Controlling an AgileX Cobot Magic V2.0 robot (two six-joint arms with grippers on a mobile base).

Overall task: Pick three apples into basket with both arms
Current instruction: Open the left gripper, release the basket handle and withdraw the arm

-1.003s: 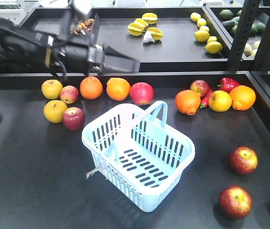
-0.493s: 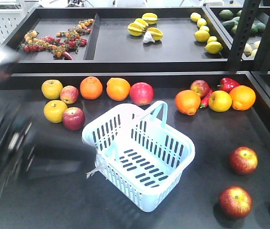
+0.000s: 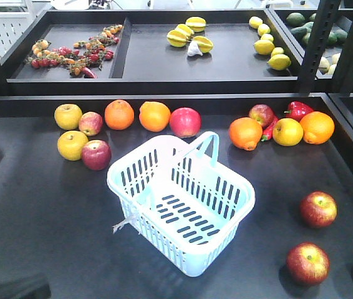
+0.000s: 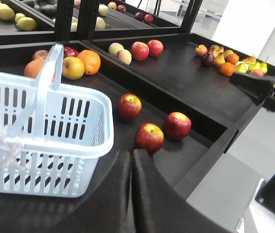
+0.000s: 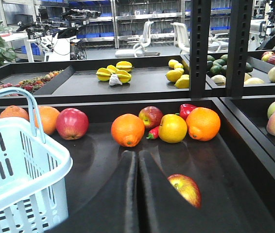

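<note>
Three apples [image 3: 318, 208] lie lower right, near the empty basket [image 3: 140, 167] awaiting loading; left jaws and right jaws are pressed together, holding nothing.

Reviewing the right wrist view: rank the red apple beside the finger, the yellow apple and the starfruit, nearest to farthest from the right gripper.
1. Red apple: just right of the right gripper, partly hidden behind its finger.
2. Yellow apple: in the fruit row ahead, right of centre.
3. Starfruit: on the rear tray, left of centre.
</note>
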